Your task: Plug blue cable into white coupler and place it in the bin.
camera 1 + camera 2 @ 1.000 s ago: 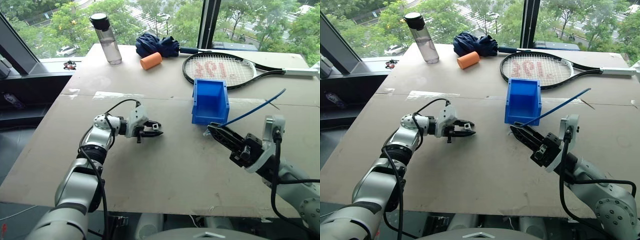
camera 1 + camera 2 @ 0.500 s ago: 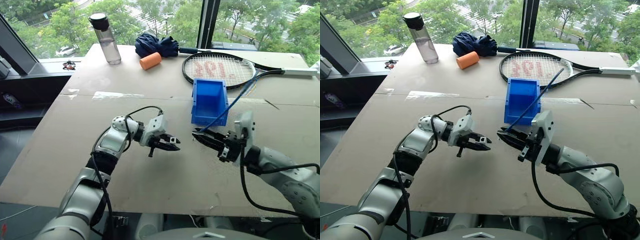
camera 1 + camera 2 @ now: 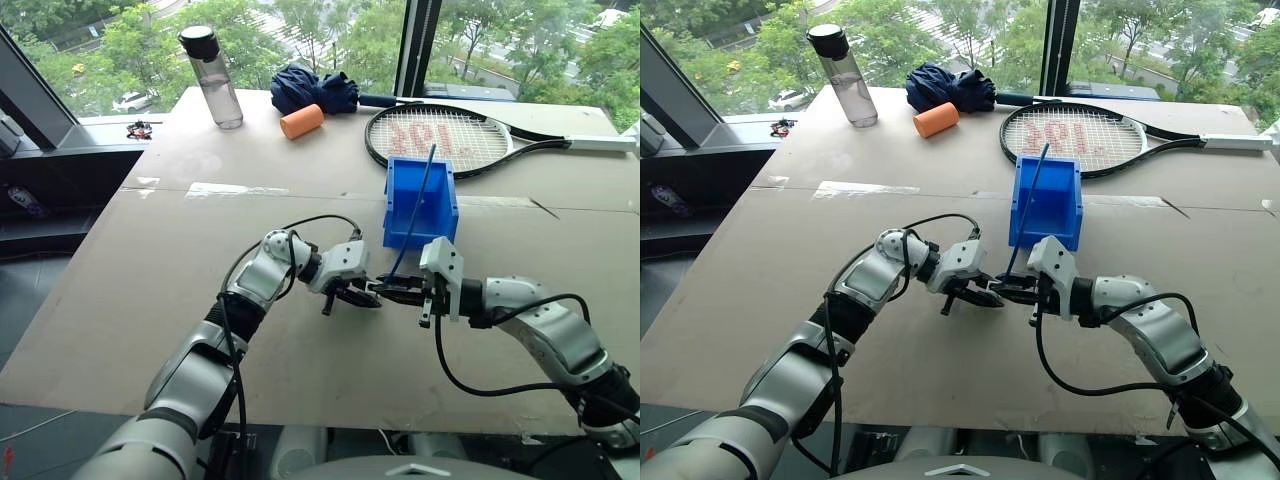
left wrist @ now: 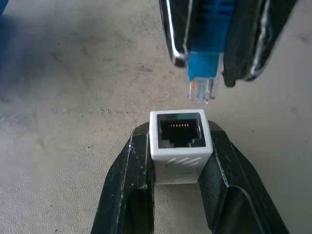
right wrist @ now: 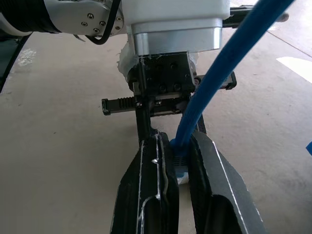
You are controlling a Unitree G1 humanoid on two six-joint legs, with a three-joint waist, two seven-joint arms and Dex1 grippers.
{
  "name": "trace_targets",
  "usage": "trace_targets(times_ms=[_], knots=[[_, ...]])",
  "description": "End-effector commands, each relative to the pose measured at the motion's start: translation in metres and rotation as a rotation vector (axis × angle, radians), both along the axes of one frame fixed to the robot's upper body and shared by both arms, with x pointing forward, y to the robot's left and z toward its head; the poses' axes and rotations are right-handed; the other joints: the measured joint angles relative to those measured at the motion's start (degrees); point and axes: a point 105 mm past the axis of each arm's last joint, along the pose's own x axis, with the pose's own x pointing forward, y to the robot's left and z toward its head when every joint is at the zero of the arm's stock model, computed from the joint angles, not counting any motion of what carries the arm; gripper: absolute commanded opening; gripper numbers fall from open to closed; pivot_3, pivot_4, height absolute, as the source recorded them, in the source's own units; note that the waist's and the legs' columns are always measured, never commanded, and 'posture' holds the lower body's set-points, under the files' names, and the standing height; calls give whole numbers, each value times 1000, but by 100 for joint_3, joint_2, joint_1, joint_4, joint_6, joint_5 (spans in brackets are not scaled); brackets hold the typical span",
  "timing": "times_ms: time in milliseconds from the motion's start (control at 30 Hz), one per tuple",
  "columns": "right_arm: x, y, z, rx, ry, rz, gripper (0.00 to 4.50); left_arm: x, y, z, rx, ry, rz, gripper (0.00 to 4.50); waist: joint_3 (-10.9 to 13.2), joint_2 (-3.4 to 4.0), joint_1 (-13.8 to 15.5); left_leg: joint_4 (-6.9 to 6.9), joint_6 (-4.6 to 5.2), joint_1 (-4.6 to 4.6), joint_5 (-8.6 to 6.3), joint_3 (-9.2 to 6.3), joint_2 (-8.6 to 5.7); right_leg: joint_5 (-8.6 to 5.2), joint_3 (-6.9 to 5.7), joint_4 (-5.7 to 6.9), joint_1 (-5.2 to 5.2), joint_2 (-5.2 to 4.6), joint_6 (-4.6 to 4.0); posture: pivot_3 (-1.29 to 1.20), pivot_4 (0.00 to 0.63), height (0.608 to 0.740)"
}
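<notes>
Table (image 3: 120, 300): brown board surface. At its far edge lie a tennis racket (image 3: 440, 138), a folded navy umbrella (image 3: 315, 88), a water bottle (image 3: 212, 77) and an orange foam roll (image 3: 301, 121).

Bin (image 3: 421, 203): blue, open-topped, mid-table, just beyond the two grippers.

Right gripper (image 3: 392, 291): clamped on the blue cable (image 3: 421, 195) just behind its clear plug; the cable rises up across the bin.

Left gripper (image 4: 179, 161): closed on the white coupler (image 4: 180, 145), socket facing the plug. Plug tip (image 4: 202, 90) sits just short of the socket, not inserted.
</notes>
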Motion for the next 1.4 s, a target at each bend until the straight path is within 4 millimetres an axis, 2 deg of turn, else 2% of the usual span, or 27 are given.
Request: trace_targets(times_ms=[33, 333, 500, 867, 1133, 1400], knots=[[3, 6, 11, 17, -63, 28, 0, 2, 0, -2, 27, -19, -11, 604, 0, 0, -1, 2, 0, 0, 0, 0, 0, 0, 0, 1, 1, 0, 0, 0, 150, 740], [-4, 10, 28, 91, -30, 95, 0, 1, 0, -6, 43, -12, -35, 604, -2, 0, -12, 4, 0, 5, 0, -2, 0, 1, 0, 7, 4, 1, 0, 0, 150, 740], [4, 10, 31, 94, -41, 75, 0, -1, -3, -5, 30, 1, -40, 604, -2, 0, 4, 5, 0, 5, 0, -2, 0, 1, 0, 6, 4, 0, 0, 0, 150, 740], [15, 5, 4, -44, -62, 56, 0, -3, -3, -5, 25, 2, -47, 604, -2, 0, 12, 5, 0, 3, 0, -3, -2, 1, -2, 6, 4, -1, 0, 0, 150, 740], [10, 14, 0, -63, -72, 121, 0, -3, -4, -5, 18, 2, -44, 604, -3, 1, 8, 5, 0, 6, 0, -3, -2, 1, -2, 7, 6, 0, 0, 0, 150, 740], [4, 19, -14, -184, -90, 193, 0, -4, -4, -6, 20, 3, -41, 604, -7, 2, 3, 5, 0, 13, 0, -4, -2, 1, -3, 6, 13, 0, 0, 0, 150, 740]])
